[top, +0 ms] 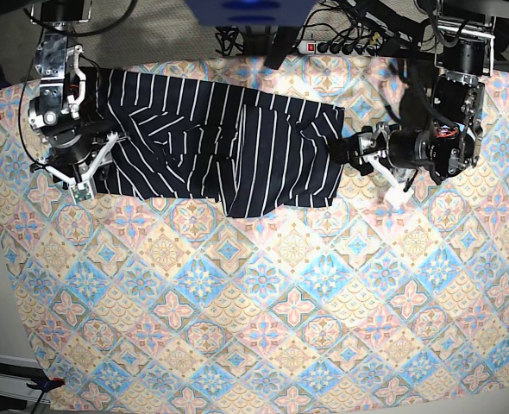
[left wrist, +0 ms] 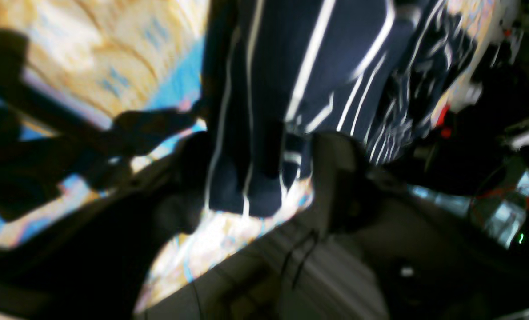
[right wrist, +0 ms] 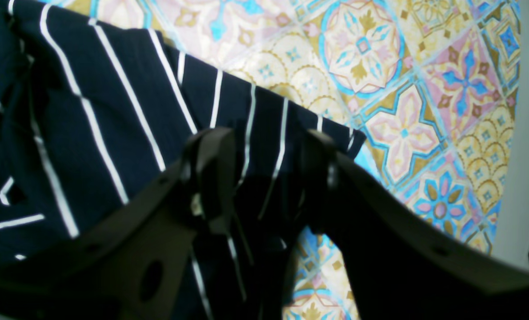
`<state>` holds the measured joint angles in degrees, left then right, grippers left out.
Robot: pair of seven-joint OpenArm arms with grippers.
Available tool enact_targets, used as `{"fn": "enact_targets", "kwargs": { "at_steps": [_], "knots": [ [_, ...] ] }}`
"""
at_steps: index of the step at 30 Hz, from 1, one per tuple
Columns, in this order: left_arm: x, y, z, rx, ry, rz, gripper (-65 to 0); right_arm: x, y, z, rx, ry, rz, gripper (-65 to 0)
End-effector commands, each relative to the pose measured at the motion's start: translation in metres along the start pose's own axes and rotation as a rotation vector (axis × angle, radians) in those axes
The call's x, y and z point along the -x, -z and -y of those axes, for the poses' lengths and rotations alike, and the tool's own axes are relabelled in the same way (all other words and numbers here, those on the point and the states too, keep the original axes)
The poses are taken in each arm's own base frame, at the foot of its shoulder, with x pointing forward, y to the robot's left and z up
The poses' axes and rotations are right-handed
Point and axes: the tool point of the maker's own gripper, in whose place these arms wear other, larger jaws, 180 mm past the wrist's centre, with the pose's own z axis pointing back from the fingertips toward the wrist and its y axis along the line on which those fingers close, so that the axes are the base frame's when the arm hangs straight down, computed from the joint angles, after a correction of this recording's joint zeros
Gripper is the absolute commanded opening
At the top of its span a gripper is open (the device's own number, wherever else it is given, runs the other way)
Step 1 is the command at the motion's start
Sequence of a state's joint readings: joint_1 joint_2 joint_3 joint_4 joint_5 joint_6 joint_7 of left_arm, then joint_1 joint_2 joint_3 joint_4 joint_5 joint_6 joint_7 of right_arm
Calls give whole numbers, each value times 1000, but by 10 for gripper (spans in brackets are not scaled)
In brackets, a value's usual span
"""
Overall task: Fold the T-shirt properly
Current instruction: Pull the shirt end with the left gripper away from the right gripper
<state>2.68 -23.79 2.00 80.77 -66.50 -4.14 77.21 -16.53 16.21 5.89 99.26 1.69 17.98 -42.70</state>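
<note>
At the T-shirt's end nearest the left gripper, jaws parted, with a hanging fold of the striped cloth between them in the blurred left wrist view; whether either finger presses the fabric cannot be told. At the opposite end of the same T-shirt, the right gripper with dark fingers spread apart, the shirt's hemmed edge running between them, cloth draped under and around the tips but not clearly pinched. Dark navy with thin white stripes, spread sideways and rumpled across the far part of the tablecloth, one section folded over near the middle so stripes run at different angles. Beyond the T-shirt's far edge, a tangle of cables and a power strip. Well away from the T-shirt, only the pastel tile pattern across the near part of the table. No containers in view.
</note>
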Motion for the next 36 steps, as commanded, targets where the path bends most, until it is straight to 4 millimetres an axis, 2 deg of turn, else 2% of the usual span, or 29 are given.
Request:
{"fn": "enact_targets", "kwargs": {
  "at_steps": [1,3,6,10,16,21,27,28,30,33,36],
  "knots": [
    [-13,-8,8,19,22,28,-222,-12,-3,9,20,-10,40,-403],
    [-13,-7,9,19,24,29,-171,-12,-3,9,20,-10,40,-403],
    [-12,-5,4,9,9,27,-136,-12,-3,9,20,-10,40,-403],
    [-12,11,-2,-3,-33,4,-138,-12,-3,9,20,-10,40,-403],
    [-3,43,8,-35,-16,-28,-138,-12,-3,12,27,-6,41,-403],
    [16,69,16,-103,73,-102,-138,-13,-3,12,28,-8,42,-403],
    [18,79,27,-102,105,-117,-150,-14,-4,12,29,-9,47,-403],
    [18,79,28,-102,109,-119,-172,-14,-4,12,29,-9,47,-403],
    [18,79,28,-100,109,-119,-258,-15,-4,12,29,-10,48,-403],
    [17,77,26,-103,107,-114,-457,-15,-4,12,29,-10,48,-403],
    [15,76,26,-103,108,-109,-629,-15,-4,12,29,-10,48,-403]
  ]
}}
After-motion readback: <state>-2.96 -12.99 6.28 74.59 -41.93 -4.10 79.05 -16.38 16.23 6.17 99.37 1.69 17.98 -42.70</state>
